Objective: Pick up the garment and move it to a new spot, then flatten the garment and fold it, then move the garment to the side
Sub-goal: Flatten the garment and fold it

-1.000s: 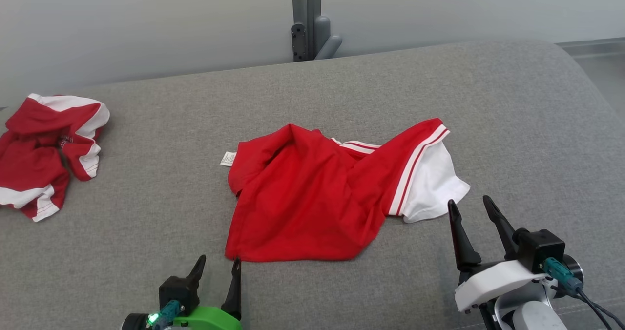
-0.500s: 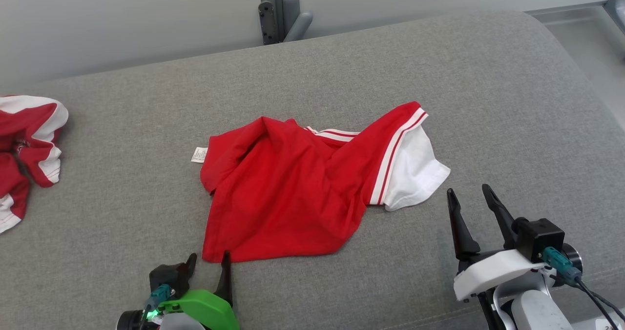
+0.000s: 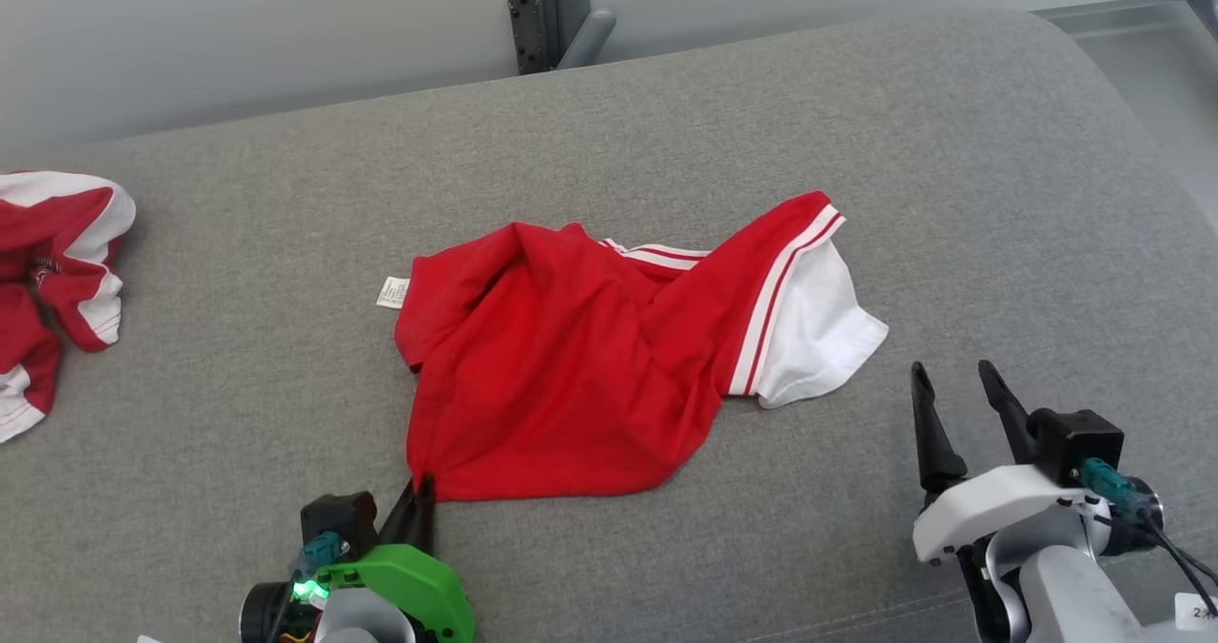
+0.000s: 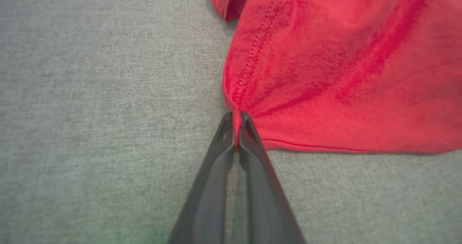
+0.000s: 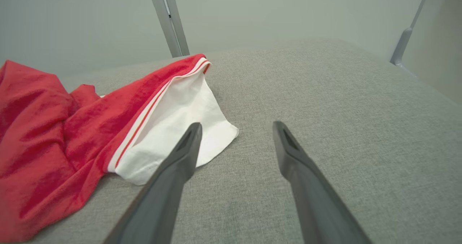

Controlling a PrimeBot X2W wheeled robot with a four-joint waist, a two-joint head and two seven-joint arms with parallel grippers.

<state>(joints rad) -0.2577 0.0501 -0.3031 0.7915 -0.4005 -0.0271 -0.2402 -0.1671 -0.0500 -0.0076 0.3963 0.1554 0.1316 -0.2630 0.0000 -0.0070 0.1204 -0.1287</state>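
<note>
While the grey padded bench (image 3: 952,148) spans the head view, the red garment (image 3: 571,377) lies crumpled near its middle, and a second red-and-white garment (image 3: 48,272) sits bunched at the left edge. The left end effector (image 3: 419,491) is clamped on the red garment's near-left corner. The right end effector (image 3: 952,367) stands spread apart near the white sleeve (image 3: 818,329). A small white label (image 3: 391,292) sticks out at the garment's left.
</note>
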